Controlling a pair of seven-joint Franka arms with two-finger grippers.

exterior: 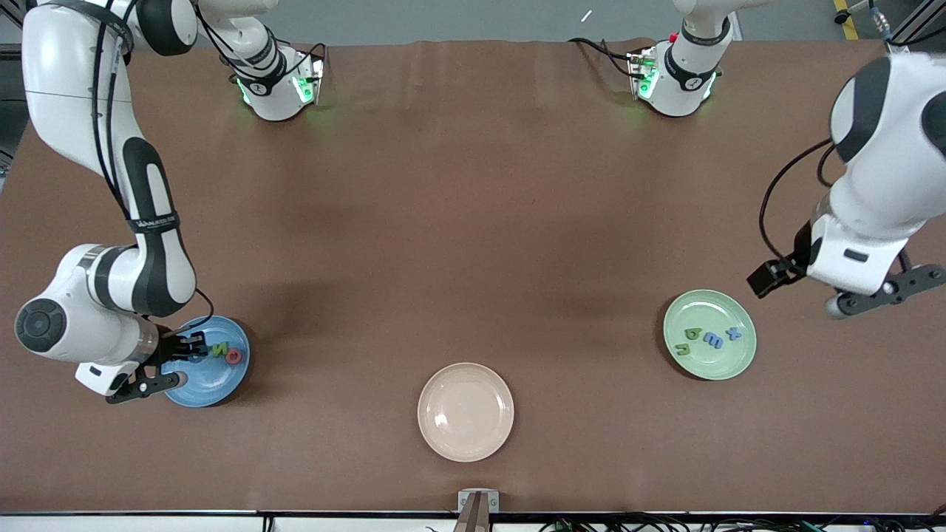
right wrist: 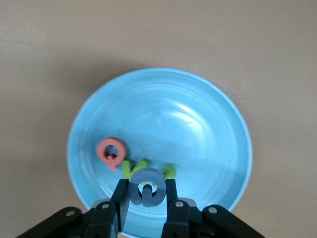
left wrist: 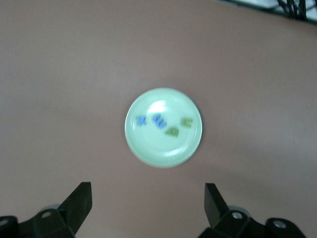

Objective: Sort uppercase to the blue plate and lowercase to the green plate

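Blue plate (right wrist: 208, 119): red Q (right wrist: 111, 151), green N (right wrist: 133, 167) | green plate (left wrist: 148, 148): four lowercase letters (left wrist: 163, 124)

You have two glossy white arms with black joint bands, black cables looped along them, green lights glowing at each base, and black two-finger grippers with silver screws at the knuckles.

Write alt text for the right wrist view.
The right claw is shut on a blue G just above the blue plate, where a red Q and green letters already lie.
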